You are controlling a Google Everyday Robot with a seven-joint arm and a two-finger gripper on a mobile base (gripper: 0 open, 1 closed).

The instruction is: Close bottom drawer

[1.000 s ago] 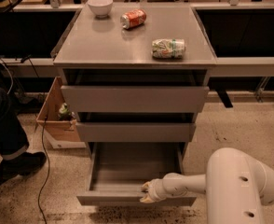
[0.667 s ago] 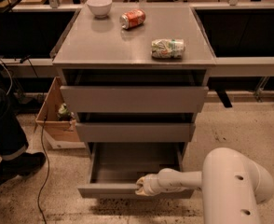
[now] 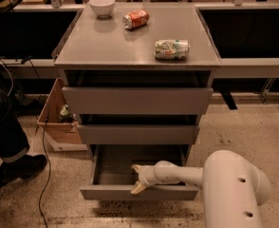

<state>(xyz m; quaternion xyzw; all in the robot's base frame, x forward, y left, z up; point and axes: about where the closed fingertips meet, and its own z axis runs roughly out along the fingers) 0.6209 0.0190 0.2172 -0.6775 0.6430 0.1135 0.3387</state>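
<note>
The bottom drawer (image 3: 139, 193) is the lowest of the grey cabinet's three and stands pulled out, showing its deep grey tray (image 3: 112, 167). My gripper (image 3: 135, 178) reaches in from the right on the white arm (image 3: 234, 184). It sits over the tray just behind the flat front panel, left of its middle. Its cream fingers (image 3: 137, 189) are spread open and hold nothing. The lower finger is over the top edge of the front panel; I cannot tell whether it touches. The middle drawer (image 3: 137, 134) and top drawer (image 3: 136, 100) stand slightly out.
On the cabinet top (image 3: 106, 46) are a white bowl (image 3: 102, 5), an orange can (image 3: 135, 19) lying down and a crushed green-white can (image 3: 172, 49). A cardboard box (image 3: 59, 122) and a cable lie left of the cabinet. A person's leg and shoe (image 3: 16, 165) are at far left.
My gripper has moved left along the drawer's front panel and slightly up. The bottom drawer's front sits a little further in than one second ago.
</note>
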